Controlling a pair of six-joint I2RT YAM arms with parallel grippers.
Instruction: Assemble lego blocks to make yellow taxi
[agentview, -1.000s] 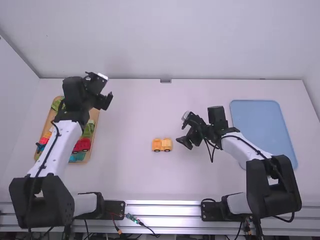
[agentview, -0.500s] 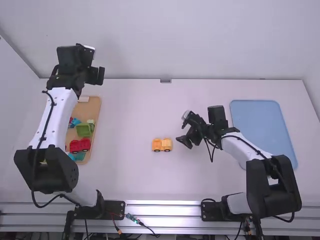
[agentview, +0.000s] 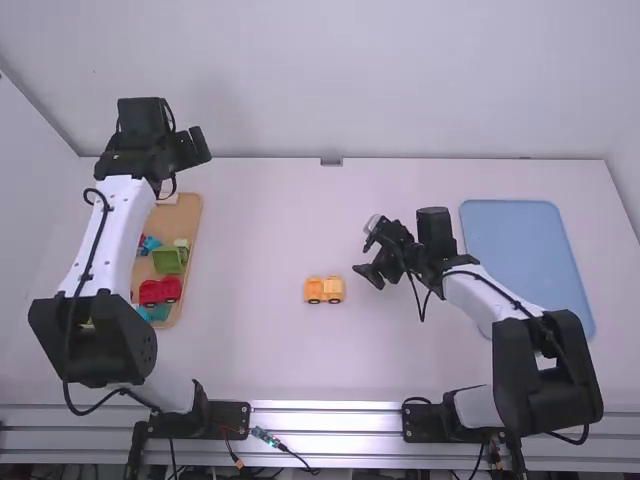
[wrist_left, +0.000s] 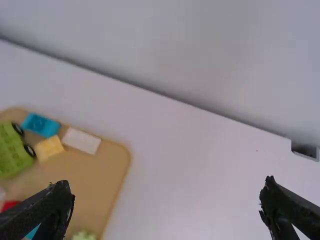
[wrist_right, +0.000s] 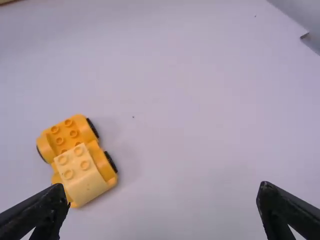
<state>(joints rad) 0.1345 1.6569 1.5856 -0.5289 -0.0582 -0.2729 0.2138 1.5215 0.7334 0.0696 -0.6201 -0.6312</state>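
Observation:
My left gripper (agentview: 192, 148) is held high above the tan tray's far end; its fingers are spread and empty in the left wrist view (wrist_left: 167, 207). My right gripper (agentview: 369, 277) hangs just right of the orange toy car base (agentview: 314, 290), not touching it. In the right wrist view the right gripper (wrist_right: 164, 207) is open and empty. The wheeled orange base (wrist_right: 95, 156) carries a paler yellow block (wrist_right: 80, 175) on one end; studs show at the other. In the tray, a yellow block (wrist_left: 49, 148) lies beside a white block (wrist_left: 81, 140).
The tan tray (agentview: 188, 215) along the left side holds a red car (agentview: 160, 291), a green piece (agentview: 168, 260) and several others, partly under the left arm. A blue tray (agentview: 525, 250) lies on the right. The wall (agentview: 400, 80) stands behind the table.
The left arm has stretched toward the table's far edge and lifted, uncovering more of the tray, and its wrist has turned a lot. The right arm has barely shifted; the toy car stayed put.

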